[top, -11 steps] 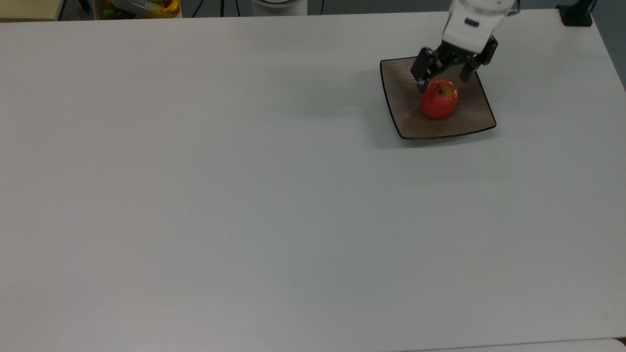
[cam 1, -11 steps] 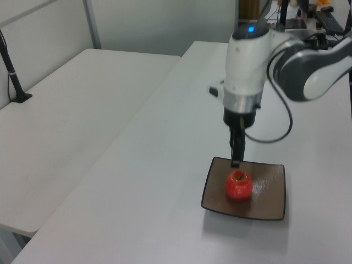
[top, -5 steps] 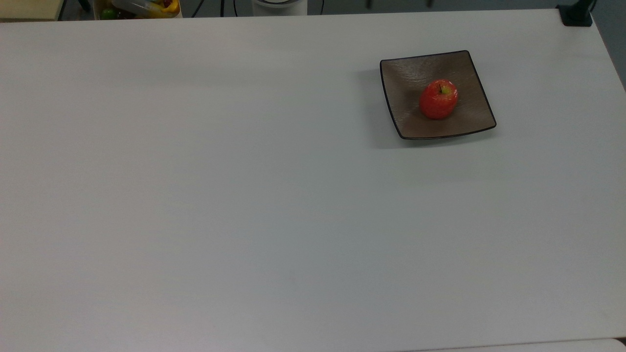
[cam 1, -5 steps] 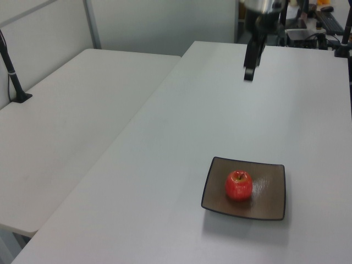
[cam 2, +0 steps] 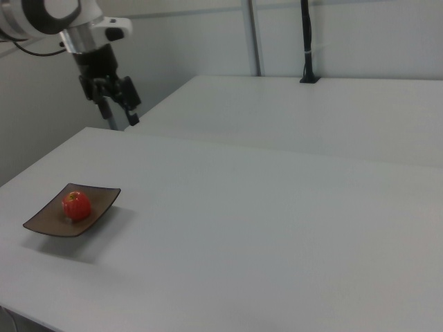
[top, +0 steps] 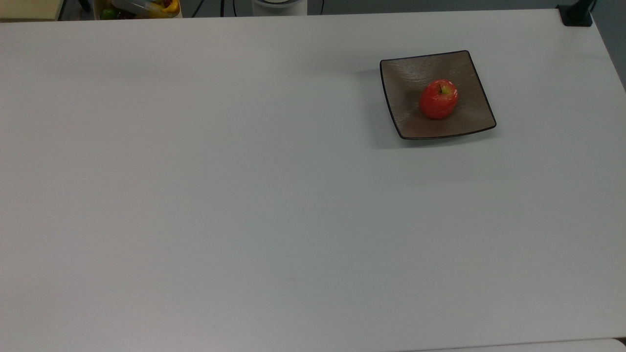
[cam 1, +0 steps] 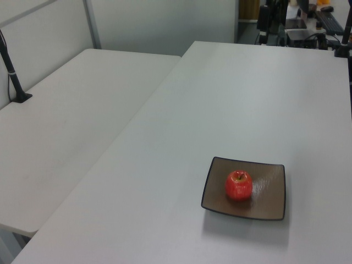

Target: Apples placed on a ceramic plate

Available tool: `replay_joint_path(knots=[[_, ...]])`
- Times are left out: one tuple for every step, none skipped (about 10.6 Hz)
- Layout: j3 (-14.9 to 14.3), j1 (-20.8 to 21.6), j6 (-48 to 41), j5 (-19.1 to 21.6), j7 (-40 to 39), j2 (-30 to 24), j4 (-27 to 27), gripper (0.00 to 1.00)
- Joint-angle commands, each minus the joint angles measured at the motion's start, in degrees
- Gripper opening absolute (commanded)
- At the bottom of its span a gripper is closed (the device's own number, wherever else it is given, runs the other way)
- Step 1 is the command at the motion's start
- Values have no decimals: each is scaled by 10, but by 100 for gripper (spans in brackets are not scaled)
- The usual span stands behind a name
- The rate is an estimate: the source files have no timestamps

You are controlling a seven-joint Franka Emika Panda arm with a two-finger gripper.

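1. Eyes on the apple (top: pixel 438 99): small, red and glossy, with a yellow-green patch round its short dark stem, sitting stem-up on the ceramic plate (top: pixel 408 78). Nothing is touching it.
2. In the left view the apple (cam 1: pixel 238 185) rests a little off the plate's middle, toward the left view's left, with bare brown plate (cam 1: pixel 270 192) showing on every side of it.
3. The plate is square, brown-taupe, thin dark rim, corners turned up, and it lies flat on the white table (top: pixel 244 195). In the top view it sits toward the table's far right area, near the far edge.
4. From the right view, the plate (cam 2: pixel 48 220) is close to the near left corner of the table (cam 2: pixel 277 228), with the apple (cam 2: pixel 76 205) on it.
5. Up and away from the plate, the gripper (cam 2: pixel 118 105) hangs high in the air, well apart from the apple, above and beyond the plate in the right view. Its two dark fingers are spread, with a clear gap between them, and they hold nothing.
6. The white arm (cam 2: pixel 48 17) reaches in from the right view's upper left corner.
7. Past the plate's table stands a second white table (cam 1: pixel 66 115), just beside it.
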Motion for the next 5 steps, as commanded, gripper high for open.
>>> replay_joint_path(knots=[[-52,14,56,15,-126,-3,-37,100],[-51,12,79,16,-156,0,-43,100],[-52,10,83,16,-182,5,-45,100],[-52,8,87,23,-202,3,-53,100],[-56,-2,93,43,-206,2,-54,100]])
